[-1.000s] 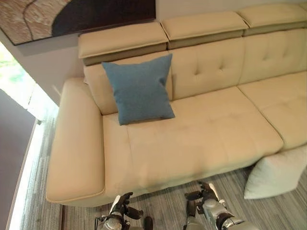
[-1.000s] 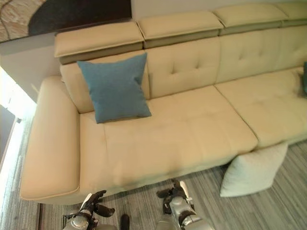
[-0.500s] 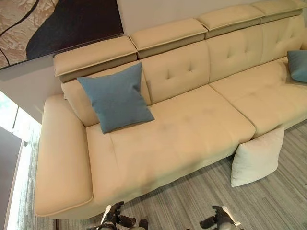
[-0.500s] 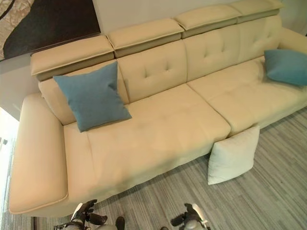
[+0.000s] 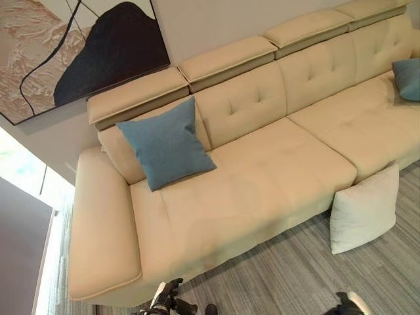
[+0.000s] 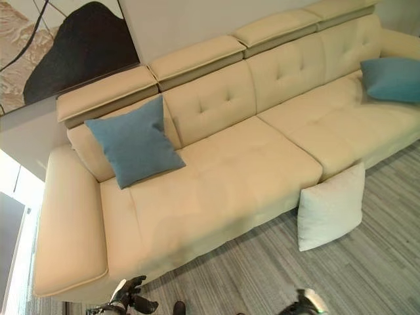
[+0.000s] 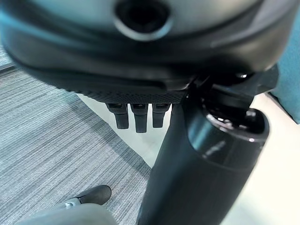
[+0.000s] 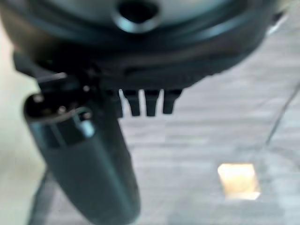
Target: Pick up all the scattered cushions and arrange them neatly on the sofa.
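White fabric marks the one cushion off the seat: in the left eye view the white cushion [image 5: 364, 210] stands on the grey carpet [image 5: 275, 275], leaning against the front of the beige sofa [image 5: 262, 177]. It sits at about 3 o'clock in the frame, its long axis running upright with a slight tilt. The right hand [image 5: 348, 304] shows at 5 o'clock on the bottom edge, with the cushion up and slightly right of it at roughly 1 o'clock, near but apart. The left hand [image 5: 165, 302] is at 7 o'clock, well apart from that cushion, so the right hand is judged the nearer one for the reach. A blue cushion [image 5: 165, 143] already leans on the backrest at 10 o'clock, and a second blue cushion [image 5: 408, 79] lies on the far seat at 2 o'clock.

From the right eye, the same layout holds: the white cushion [image 6: 331, 207] is at 4 o'clock, the right hand [image 6: 303, 304] below it, the left hand [image 6: 130, 296] far off at 7 o'clock.

At the left wrist, the fingers [image 7: 136, 117] hang straight and relaxed over carpet and sofa edge, holding nothing.

Along the right wrist, the fingers [image 8: 145, 103] are likewise extended and empty above the carpet.
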Controlling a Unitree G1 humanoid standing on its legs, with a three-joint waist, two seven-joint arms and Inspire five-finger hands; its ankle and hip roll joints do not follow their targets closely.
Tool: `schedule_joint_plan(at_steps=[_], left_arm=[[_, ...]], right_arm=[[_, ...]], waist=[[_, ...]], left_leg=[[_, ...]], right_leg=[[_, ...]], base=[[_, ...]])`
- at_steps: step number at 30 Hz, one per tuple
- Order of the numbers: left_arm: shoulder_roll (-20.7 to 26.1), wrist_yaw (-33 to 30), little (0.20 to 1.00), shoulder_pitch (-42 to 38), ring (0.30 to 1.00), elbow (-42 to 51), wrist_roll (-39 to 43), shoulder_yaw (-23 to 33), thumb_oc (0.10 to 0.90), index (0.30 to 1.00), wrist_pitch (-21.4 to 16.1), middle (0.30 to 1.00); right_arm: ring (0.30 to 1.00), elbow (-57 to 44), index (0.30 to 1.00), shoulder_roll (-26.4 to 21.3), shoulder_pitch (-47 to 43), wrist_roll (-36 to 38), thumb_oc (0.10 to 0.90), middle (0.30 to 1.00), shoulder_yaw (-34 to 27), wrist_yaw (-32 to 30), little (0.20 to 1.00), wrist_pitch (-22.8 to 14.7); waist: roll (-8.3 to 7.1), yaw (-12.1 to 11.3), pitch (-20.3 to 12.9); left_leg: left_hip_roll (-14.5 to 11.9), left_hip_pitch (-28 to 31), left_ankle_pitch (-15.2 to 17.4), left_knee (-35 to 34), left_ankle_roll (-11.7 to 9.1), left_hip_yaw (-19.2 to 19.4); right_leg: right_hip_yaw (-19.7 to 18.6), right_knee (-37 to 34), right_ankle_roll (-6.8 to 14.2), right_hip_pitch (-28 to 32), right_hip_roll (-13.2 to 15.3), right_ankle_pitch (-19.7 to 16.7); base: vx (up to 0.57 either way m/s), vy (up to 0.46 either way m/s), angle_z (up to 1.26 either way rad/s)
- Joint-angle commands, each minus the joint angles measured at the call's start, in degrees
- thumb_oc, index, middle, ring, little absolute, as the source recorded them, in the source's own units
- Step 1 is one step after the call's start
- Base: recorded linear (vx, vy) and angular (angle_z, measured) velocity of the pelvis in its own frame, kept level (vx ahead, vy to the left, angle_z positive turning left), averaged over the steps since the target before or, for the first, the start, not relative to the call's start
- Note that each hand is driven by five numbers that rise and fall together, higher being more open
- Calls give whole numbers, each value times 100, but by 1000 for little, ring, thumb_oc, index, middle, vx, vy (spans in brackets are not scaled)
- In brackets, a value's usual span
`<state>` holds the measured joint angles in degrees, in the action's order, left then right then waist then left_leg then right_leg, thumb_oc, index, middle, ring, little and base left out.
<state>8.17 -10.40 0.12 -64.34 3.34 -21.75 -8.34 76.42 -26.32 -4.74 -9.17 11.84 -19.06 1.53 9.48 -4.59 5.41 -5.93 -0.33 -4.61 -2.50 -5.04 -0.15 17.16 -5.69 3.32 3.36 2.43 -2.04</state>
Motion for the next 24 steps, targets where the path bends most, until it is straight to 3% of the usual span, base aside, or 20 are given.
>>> schedule_joint_plan(at_steps=[1,10,20,23,24], left_arm=[[-90,-14,900,-346,900,-22,135,68,800,900,-185,900],[-195,-31,900,-366,900,-139,234,115,800,900,-115,900],[-152,21,900,-439,900,-119,241,11,800,900,-83,900],[-103,0,900,-576,900,-69,311,-12,800,900,-114,900],[-77,-8,900,-640,900,16,379,-22,800,900,-152,900]], right_arm=[[900,182,900,593,-409,106,800,900,94,-190,900,-117],[900,129,900,1351,143,599,800,900,98,-21,900,-277],[900,-96,900,1291,18,689,800,900,138,31,900,-352],[900,-164,900,1245,-149,675,800,900,250,38,900,-340],[900,-205,900,1162,-265,596,800,900,341,57,900,-328]], waist=[[-635,63,272],[-683,259,258],[-807,322,326],[-898,239,479],[-960,104,553]], left_leg=[[580,124,367,-250,251,-210],[515,247,433,-250,246,-162],[512,103,585,97,249,-165],[645,-205,757,700,210,-498],[903,-367,1009,1053,181,-1105]], right_leg=[[65,69,116,412,156,706],[70,69,65,501,94,757],[-128,69,34,425,93,733],[-271,113,18,296,149,660],[-466,155,42,71,166,565]], base=[[23,-48,1],[8,-10,0],[-3,3,0],[-151,15,-6],[-149,46,-27]])
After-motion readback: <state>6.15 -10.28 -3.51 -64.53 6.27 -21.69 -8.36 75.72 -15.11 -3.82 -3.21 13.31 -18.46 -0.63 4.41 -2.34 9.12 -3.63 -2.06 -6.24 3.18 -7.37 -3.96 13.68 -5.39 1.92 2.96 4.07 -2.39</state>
